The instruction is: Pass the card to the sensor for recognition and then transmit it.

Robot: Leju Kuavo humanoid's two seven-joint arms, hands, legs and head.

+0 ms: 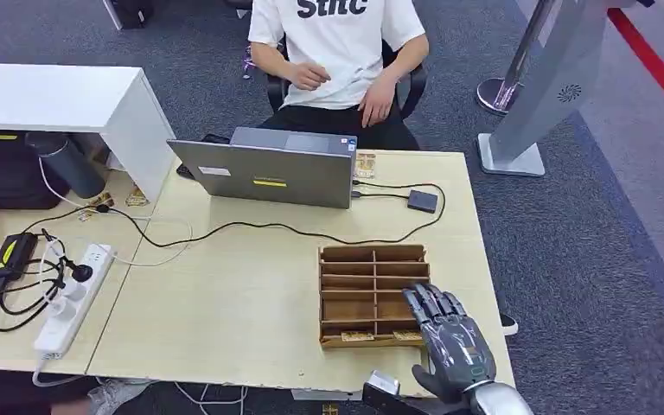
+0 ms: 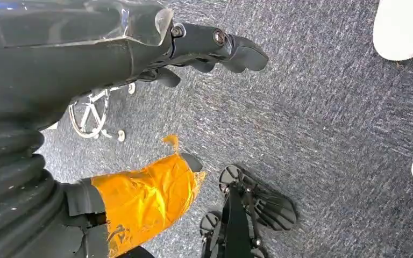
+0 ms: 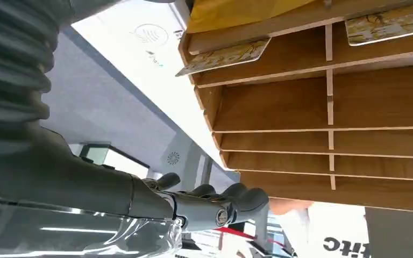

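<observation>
Carpeted office floor (image 1: 605, 259) all around, with a light wooden desk (image 1: 251, 303) in the middle of the head view. On it sits a wooden divider tray (image 1: 372, 294), and the right hand (image 1: 450, 341) hovers over the tray's right front corner, fingers (image 1: 428, 303) slightly curled and holding nothing. Just ahead of the fingertips are the empty compartments; down beside the palm, in the tray's nearest row, lean two cards (image 1: 356, 335). Well beyond the fingers there's a grey laptop (image 1: 264, 169), a small black box (image 1: 423, 201) on a cable, and a person in a white shirt (image 1: 337, 43) seated behind the desk. Far off to the left is a white power strip (image 1: 73, 298).

Left wrist view: left hand (image 2: 204, 51) hangs over grey carpet, fingers (image 2: 242, 51) loosely extended, nothing in them. Some orange tape (image 2: 145, 196) is wrapped on the thumb.

Right wrist view: dark fingers (image 3: 231, 201) slightly curled and apart, empty, right next to the tray's wooden wall (image 3: 204, 102). Both cards (image 3: 226, 56) stand leaning in the end row, clear of the fingers.
</observation>
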